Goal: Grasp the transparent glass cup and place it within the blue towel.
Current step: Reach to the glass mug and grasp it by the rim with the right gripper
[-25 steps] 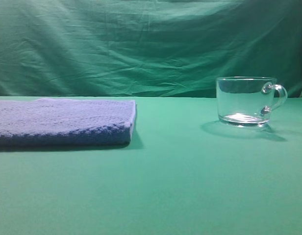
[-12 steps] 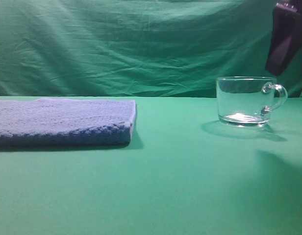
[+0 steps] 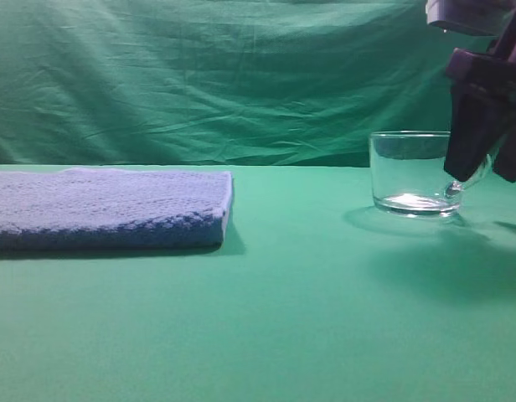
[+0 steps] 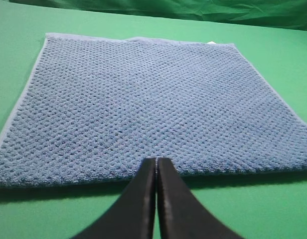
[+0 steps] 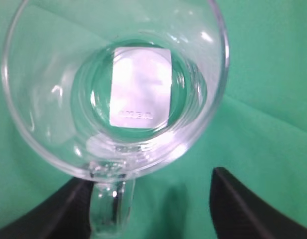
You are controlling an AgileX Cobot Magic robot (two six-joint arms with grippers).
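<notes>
On the green table (image 3: pixel 308 318), left side, the blue towel (image 3: pixel 107 209) lies flat; my left gripper (image 4: pixel 156 172) is pressed closed before it. Far right, the transparent glass cup (image 3: pixel 413 174) stands upright, my right gripper (image 5: pixel 151 199) parted around its handle (image 5: pixel 108 204).

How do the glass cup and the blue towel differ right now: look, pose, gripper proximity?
The transparent glass cup is clear and stands upright; the blue towel is opaque, nubby and lies flat, folded. The cup is narrow and tall; the towel is far wider and low. The right gripper straddles the cup's handle; the left gripper, shut, hovers at the towel's near edge. Both rest on the green table.
</notes>
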